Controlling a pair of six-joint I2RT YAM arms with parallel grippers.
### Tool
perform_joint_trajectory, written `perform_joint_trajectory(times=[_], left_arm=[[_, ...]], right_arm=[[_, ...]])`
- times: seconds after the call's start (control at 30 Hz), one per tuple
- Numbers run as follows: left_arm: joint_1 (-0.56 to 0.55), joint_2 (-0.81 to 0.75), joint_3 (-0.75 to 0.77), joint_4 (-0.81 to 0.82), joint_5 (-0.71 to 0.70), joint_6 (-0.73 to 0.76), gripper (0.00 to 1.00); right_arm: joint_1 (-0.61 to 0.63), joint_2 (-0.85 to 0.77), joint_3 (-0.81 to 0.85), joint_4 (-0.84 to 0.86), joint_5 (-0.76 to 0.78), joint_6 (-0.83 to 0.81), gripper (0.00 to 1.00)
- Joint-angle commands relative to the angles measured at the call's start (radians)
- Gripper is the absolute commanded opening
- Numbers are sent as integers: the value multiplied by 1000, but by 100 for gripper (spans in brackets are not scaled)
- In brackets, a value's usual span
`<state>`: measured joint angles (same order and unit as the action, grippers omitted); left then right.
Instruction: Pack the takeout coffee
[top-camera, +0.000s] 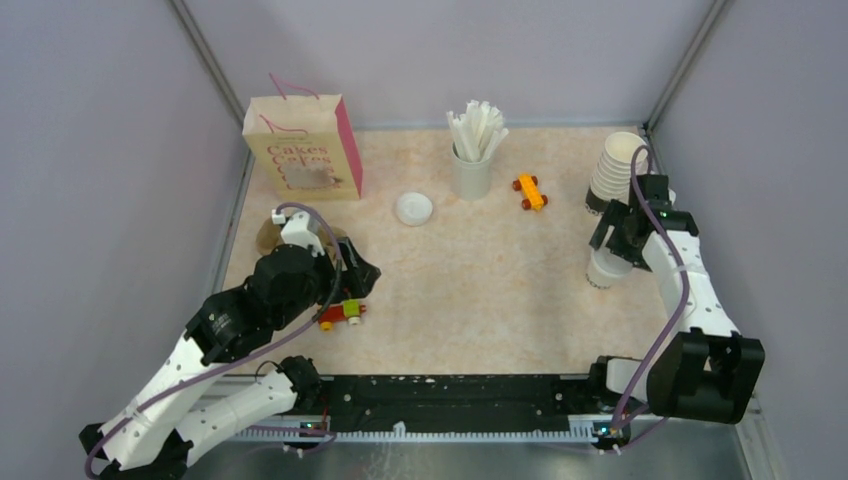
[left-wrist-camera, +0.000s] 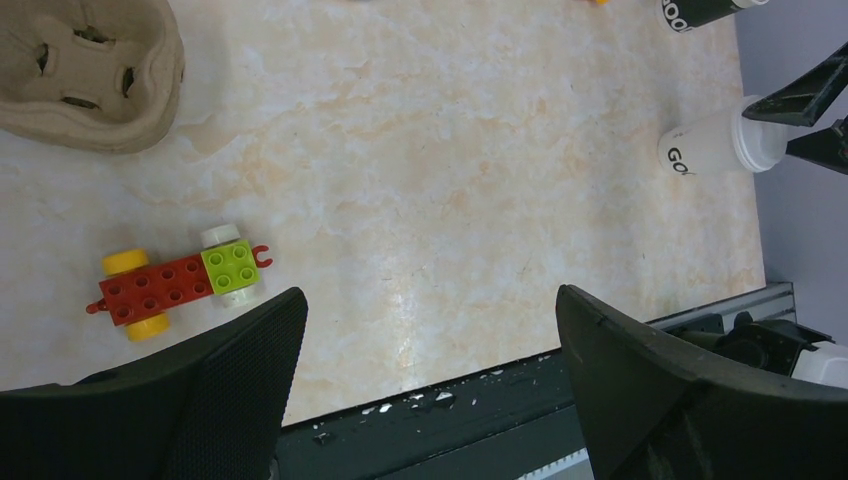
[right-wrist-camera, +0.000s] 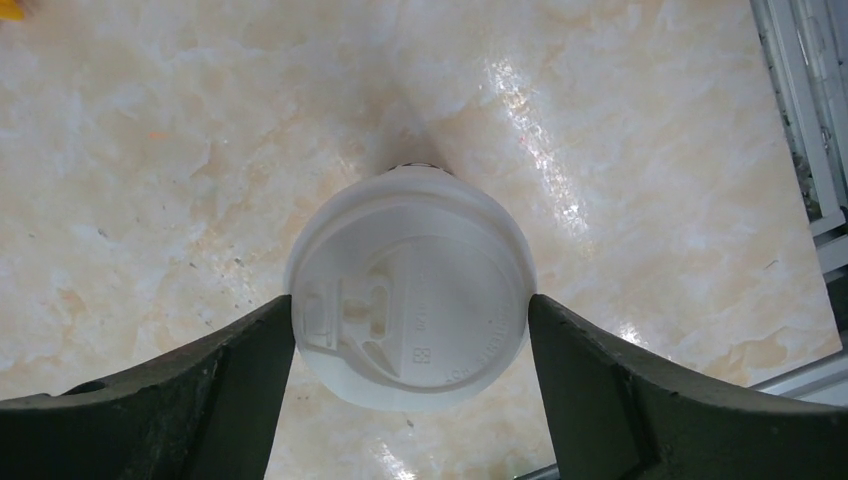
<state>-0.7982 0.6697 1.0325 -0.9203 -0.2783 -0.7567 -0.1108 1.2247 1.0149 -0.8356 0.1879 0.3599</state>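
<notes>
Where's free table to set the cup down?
Widest bare patch: centre of the marbled tabletop, between the red-and-green brick car and the lidded white paper cup in the right gripper. Crowded at the back: pink-edged paper bag, flat white lid, orange toy car.
</notes>
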Motion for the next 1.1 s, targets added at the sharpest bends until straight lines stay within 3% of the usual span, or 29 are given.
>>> perform_joint_trajectory(times=[0.0,0.17,0.33,0.43,0.6,0.87,1.07], left_arm=[[3,-10,43,-1,-14,20,99],[3,-26,47,-16,-4,35,99],[4,-52,33,-17,1,43,99],[4,-52,27,-14,11,61,99],[3,44,79,-50,41,121,99],[3,140,148,34,73,163,99],[4,293,290,-9,-70,152,99]], right_arm=[[-13,-14,-10,36,-13,5,85],[-13,-44,52,-17,-18,14,95],[-13,-79,208,-150,-16,22,96],[-12,-103,292,-237,-99,37,97],[130,-171,397,-316,-183,111,97],[304,-275,362,-409,-247,139,98],[307,-401,311,-385,-257,2,98]])
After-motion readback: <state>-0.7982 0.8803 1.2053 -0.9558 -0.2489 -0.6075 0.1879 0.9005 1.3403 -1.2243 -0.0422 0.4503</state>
